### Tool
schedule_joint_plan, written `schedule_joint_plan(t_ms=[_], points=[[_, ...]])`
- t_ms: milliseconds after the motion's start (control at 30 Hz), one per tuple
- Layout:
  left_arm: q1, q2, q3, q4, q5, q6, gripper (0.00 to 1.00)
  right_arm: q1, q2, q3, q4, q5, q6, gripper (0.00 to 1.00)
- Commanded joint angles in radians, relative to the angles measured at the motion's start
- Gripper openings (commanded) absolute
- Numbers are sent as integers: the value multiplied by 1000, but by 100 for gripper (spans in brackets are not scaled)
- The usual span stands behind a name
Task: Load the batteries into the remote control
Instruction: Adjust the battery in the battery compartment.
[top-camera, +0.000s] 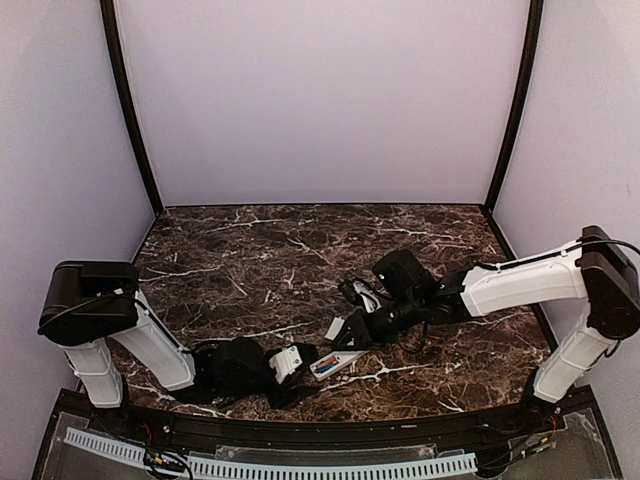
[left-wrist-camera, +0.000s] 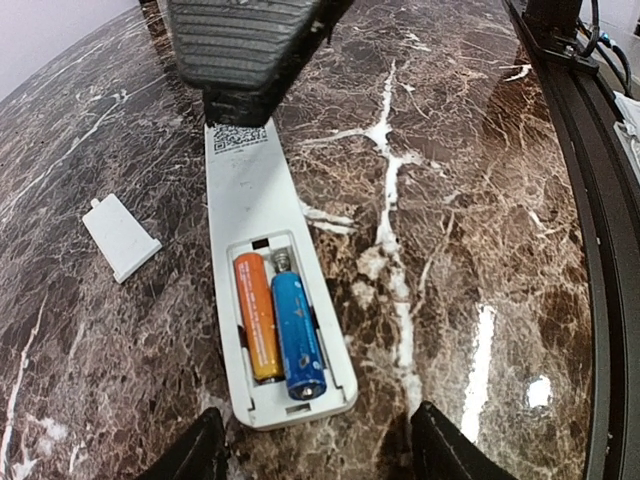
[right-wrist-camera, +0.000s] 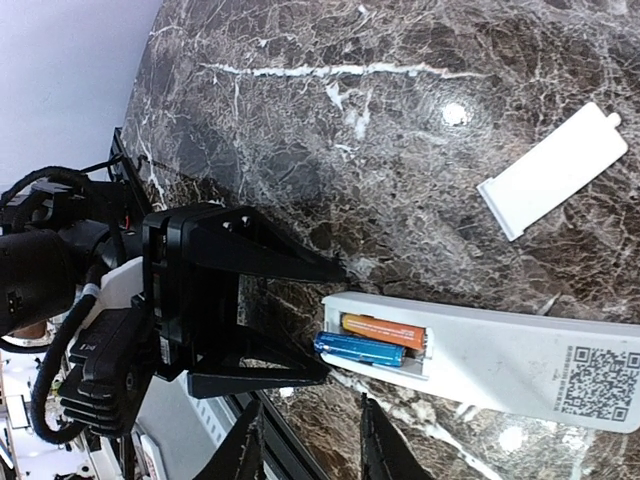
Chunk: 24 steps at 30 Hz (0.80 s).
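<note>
Only the orange battery is seated in the remote. Left gripper is released; right gripper is open. Pressing in the blue battery is needed next.

From my left wrist view, the right end effector covers the far end of the remote control, so I can't see how it meets it. In my right wrist view the remote's label end runs off the picture's edge.
</note>
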Motion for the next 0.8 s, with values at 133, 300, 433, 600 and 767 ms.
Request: schedule_joint_plan(t_ms=[133,300,433,600,767], points=[[-4,57,41,-59,-82,-60,60,58,39,4,99,-32,10,30],[-4,66,46,-64,-72,-67,54,69,57,10,119,-37,15,23],[-4,65,24,-57,-71,-99,46,72,97,27,150,-87,10,17],[-4,62,3,-44,-66,-127,38,73,129,12,207,-127,31,11],[-4,63,6,-48,-67,-132,34,77,173,27,248,-179,41,7]])
